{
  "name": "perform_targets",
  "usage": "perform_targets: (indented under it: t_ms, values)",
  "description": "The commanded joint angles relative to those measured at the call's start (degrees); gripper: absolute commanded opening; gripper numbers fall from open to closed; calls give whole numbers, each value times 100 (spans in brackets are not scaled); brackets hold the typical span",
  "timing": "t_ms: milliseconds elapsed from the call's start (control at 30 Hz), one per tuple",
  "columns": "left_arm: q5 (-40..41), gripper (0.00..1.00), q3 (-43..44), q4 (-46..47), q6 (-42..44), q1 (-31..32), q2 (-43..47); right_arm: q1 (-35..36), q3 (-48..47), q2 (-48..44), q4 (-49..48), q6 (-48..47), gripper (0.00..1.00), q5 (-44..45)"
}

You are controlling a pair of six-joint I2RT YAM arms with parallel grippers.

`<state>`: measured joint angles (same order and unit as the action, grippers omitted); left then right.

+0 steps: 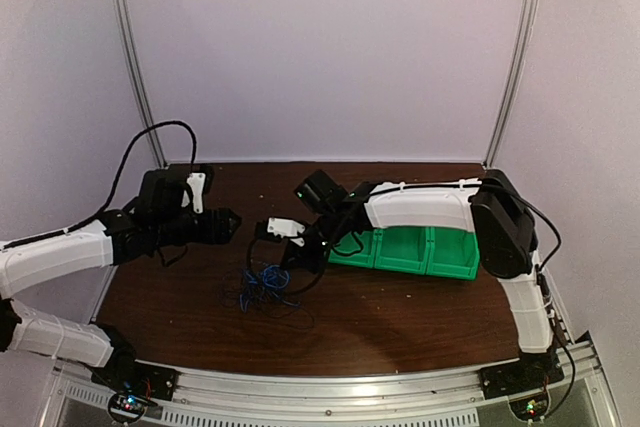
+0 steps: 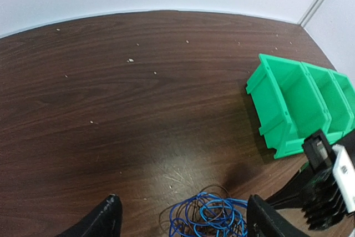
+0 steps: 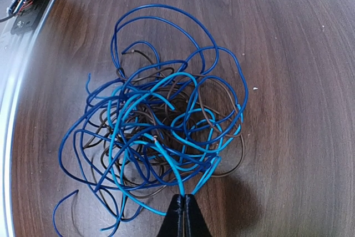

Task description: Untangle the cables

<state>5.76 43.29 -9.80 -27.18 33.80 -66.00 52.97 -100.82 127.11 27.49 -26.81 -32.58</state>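
I am observing the cables [image 3: 155, 126] lying tangled on the table [image 2: 138, 98] near the green bins [image 2: 267, 84], whose compartments are showing bare green walls. The right gripper [image 3: 184, 210] is pinching light-blue strands; the left gripper [image 2: 183, 217] is hovering above, jaws spread wide.

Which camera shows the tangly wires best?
The right wrist view: the cables fill it, blue and brown strands clear. The top view shows a small clump; the left wrist view, just part.
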Motion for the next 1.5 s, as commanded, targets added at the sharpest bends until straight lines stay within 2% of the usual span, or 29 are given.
perform_targets:
  t_ms: [0,133,367,533,700,867,1000,1133,1333,1467]
  values:
    - [-965,78,-710,1334,362,1,359,-16,-116,-756,178,140,0,-189]
    - [-1705,80,-1524,2513,473,219,861,-22,-267,-1279,433,280,0,-482]
    - [-1972,80,-2047,4010,387,591,845,-19,-476,-1578,621,568,0,-952]
    - [-1979,73,-2061,5163,175,653,28,-16,-807,-1657,724,650,0,-1206]
    - [-1872,66,-1957,6165,-31,734,-1272,-24,-1226,-1912,891,405,0,-1375]
    - [-1721,56,-1832,6744,-209,823,-2498,-197,-1720,-2118,1182,69,0,-1488]
    - [-1545,52,-1806,6744,-360,846,-2890,-595,-1961,-2272,1267,-89,0,-1770]
    - [-1206,50,-1774,6363,-398,847,-2919,-1289,-2464,-2395,1323,-79,0,-2342]
    - [-934,55,-1395,5430,-169,847,-3001,-2714,-3413,-2511,446,1009,0,-3199]
    - [-665,55,-1170,4729,-16,847,-3145,-3532,-3647,-2689,-77,1662,0,-3567]
